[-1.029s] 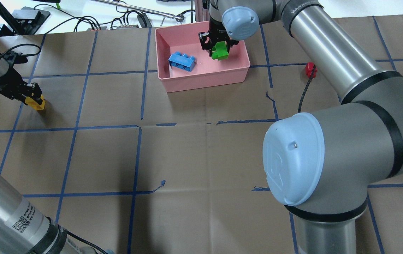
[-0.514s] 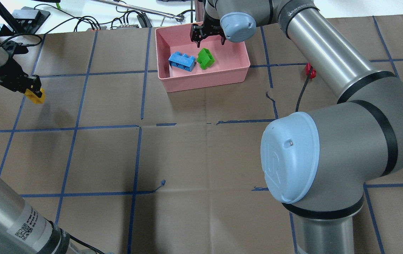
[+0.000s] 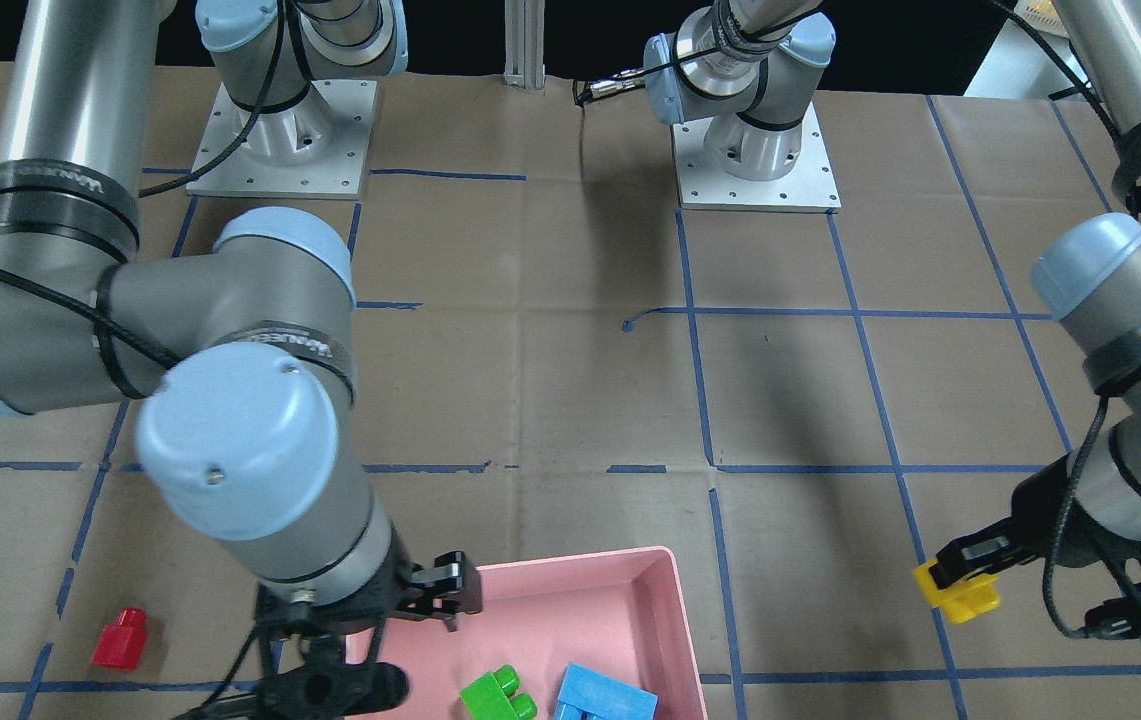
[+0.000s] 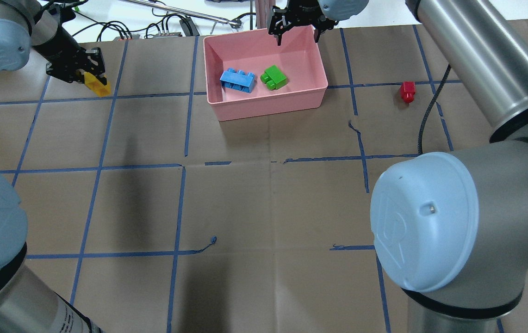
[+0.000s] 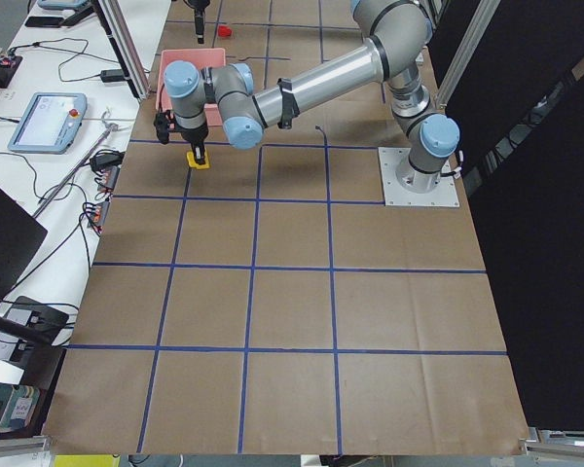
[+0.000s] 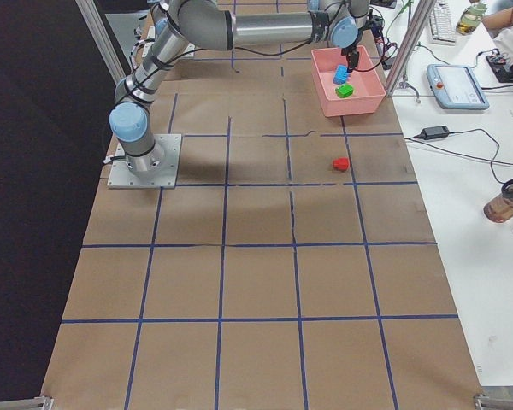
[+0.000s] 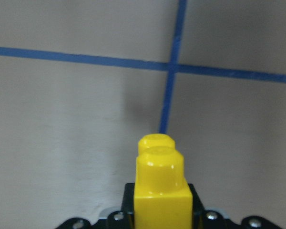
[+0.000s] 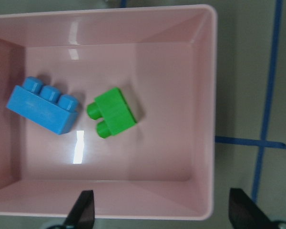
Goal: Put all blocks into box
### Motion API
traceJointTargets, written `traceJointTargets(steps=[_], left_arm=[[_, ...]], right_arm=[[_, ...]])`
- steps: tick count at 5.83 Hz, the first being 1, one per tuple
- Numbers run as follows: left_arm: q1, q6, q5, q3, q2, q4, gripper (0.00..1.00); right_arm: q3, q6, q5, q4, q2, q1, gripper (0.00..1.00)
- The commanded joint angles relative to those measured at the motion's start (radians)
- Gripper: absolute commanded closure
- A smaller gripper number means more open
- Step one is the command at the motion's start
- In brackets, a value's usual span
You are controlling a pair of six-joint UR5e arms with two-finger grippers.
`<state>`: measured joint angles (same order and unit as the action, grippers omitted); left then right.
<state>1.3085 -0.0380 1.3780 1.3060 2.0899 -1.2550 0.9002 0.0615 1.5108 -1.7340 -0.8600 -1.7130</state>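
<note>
The pink box (image 4: 268, 109) stands at the table's far middle. The light-blue brick (image 4: 237, 81) and the green brick (image 4: 274, 77) lie inside it, as the right wrist view shows the blue (image 8: 44, 105) and the green (image 8: 113, 112). My right gripper (image 4: 298, 31) is open and empty above the box's far rim. My left gripper (image 4: 83, 74) is shut on the yellow brick (image 4: 96, 84) and holds it above the table, left of the box; the brick also shows in the left wrist view (image 7: 160, 191). The red brick (image 4: 407, 91) lies on the table right of the box.
Brown paper with a blue tape grid covers the table. Cables and gear (image 4: 171, 25) lie beyond the far edge, with an aluminium post (image 4: 260, 11) behind the box. My right arm's black cable (image 4: 430, 115) hangs near the red brick.
My right gripper let go of the green brick, which now lies in the box, and drew back to the far rim. My left gripper lifted the yellow brick and carried it farther and rightward.
</note>
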Motion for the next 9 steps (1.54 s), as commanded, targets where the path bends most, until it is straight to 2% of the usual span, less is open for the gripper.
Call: traceJointTargets(steps=[1, 2, 3, 4, 5, 7, 9], left_arm=[[0.159, -0.205, -0.091, -0.040, 0.006, 0.063, 1.00], [0.210, -0.286, -0.094, -0.037, 0.036, 0.198, 1.00], [0.280, -0.328, -0.087, -0.028, 0.095, 0.315, 1.00], [0.346, -0.333, -0.071, -0.033, 0.157, 0.374, 0.61], [0.354, -0.329, 0.006, -0.024, 0.148, 0.361, 0.01], [0.350, -0.322, 0.027, -0.030, 0.068, 0.220, 0.01], [0.327, -0.309, 0.053, -0.016, -0.074, 0.012, 0.01]], right_arm=[[0.005, -0.047, 0.019, 0.076, -0.014, 0.154, 0.00], [0.009, -0.122, 0.025, 0.124, -0.002, 0.215, 0.00], [0.050, -0.146, 0.025, 0.122, 0.007, 0.270, 0.01], [0.119, -0.141, 0.019, 0.107, 0.034, 0.324, 0.01], [0.162, -0.140, 0.023, 0.035, 0.068, 0.332, 0.01], [0.251, -0.073, 0.038, -0.008, 0.087, 0.341, 0.00], [0.272, -0.065, 0.040, -0.070, 0.085, 0.355, 0.03]])
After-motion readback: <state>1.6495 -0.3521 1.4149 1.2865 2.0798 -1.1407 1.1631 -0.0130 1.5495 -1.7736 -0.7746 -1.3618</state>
